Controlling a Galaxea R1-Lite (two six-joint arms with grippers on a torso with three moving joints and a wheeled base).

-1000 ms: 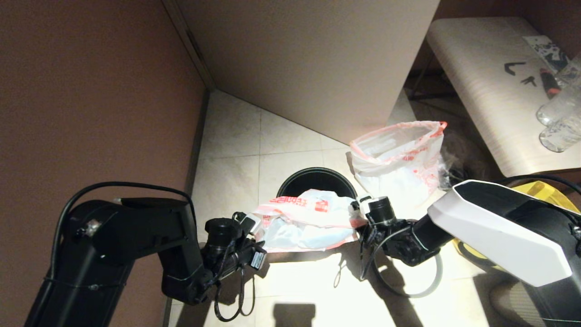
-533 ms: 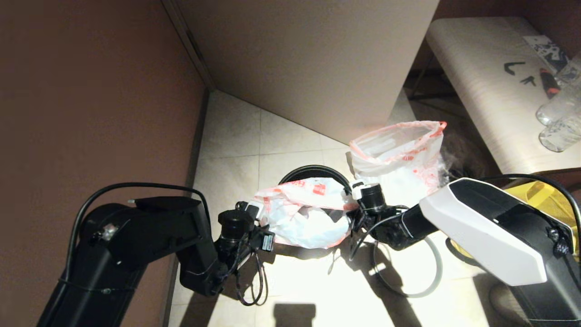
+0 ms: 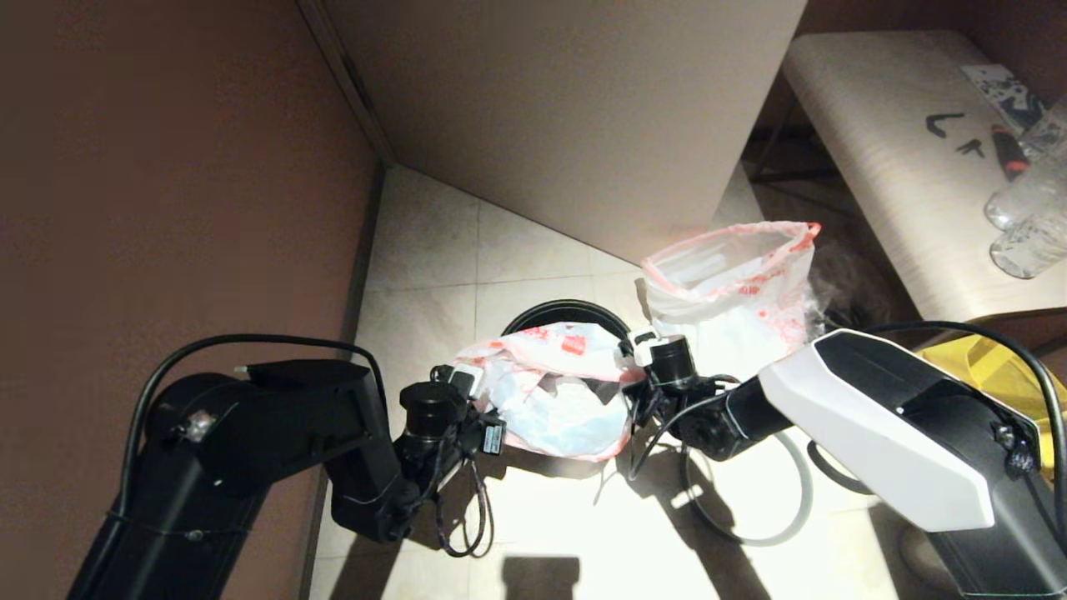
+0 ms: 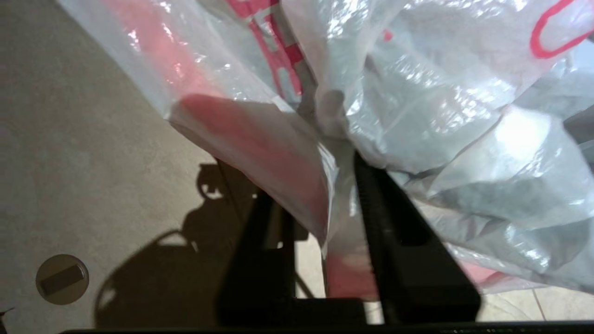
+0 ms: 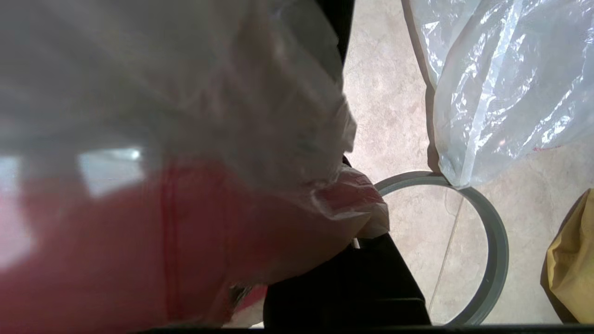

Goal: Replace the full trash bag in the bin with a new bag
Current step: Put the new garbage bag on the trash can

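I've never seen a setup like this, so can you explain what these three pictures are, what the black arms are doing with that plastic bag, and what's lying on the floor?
This is a two-armed robot. The wide picture looks down from its head; the other two come from cameras on each wrist. Between the arms hangs a slack translucent white film bag with a red-orange hem, above the round dark bin. The right end effector is shut on the hem. The left end effector has film between its parted fingers. On the tiled floor stand a bulging white film bag, a loose thin grey hoop and a yellow fabric tote.
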